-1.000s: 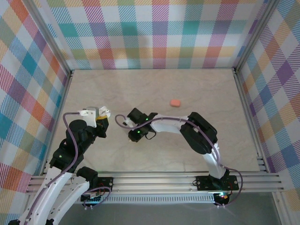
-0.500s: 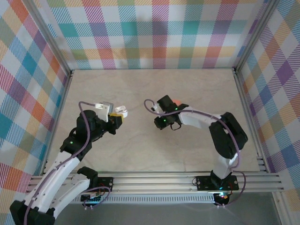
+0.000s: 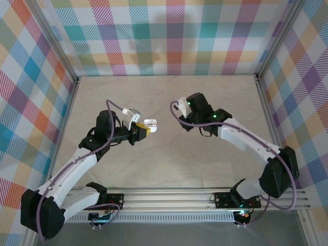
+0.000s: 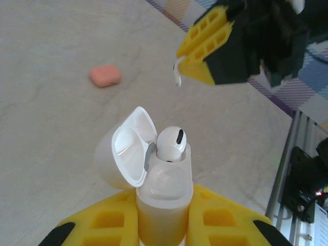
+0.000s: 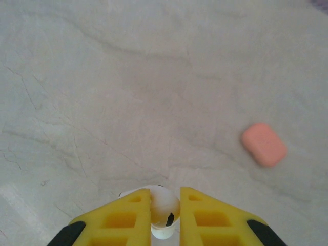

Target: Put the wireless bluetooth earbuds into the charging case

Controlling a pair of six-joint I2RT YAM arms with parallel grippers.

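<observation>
My left gripper point(image 3: 139, 130) is shut on the white charging case point(image 4: 164, 179), held upright above the table. The case lid point(image 4: 128, 148) is flipped open to the left. One white earbud point(image 4: 171, 143) sits in the case's far socket. My right gripper point(image 3: 180, 104) hangs a short way to the right of the case and is shut on a second white earbud point(image 5: 165, 209). In the left wrist view that right gripper point(image 4: 205, 51) shows at top right, with the earbud's stem point(image 4: 177, 73) sticking out of it. The case point(image 3: 151, 123) and this earbud are apart.
A closed salmon-pink case point(image 5: 264, 144) lies on the marble tabletop point(image 3: 169, 164); it also appears as the pink case point(image 4: 105, 75) in the left wrist view. Plaid walls stand around the table, and an aluminium rail point(image 3: 205, 197) runs along the near edge.
The left gripper has carried the open case to the right, toward the table's middle. The right gripper has moved right and toward the back with its earbud. Both grips are unchanged.
</observation>
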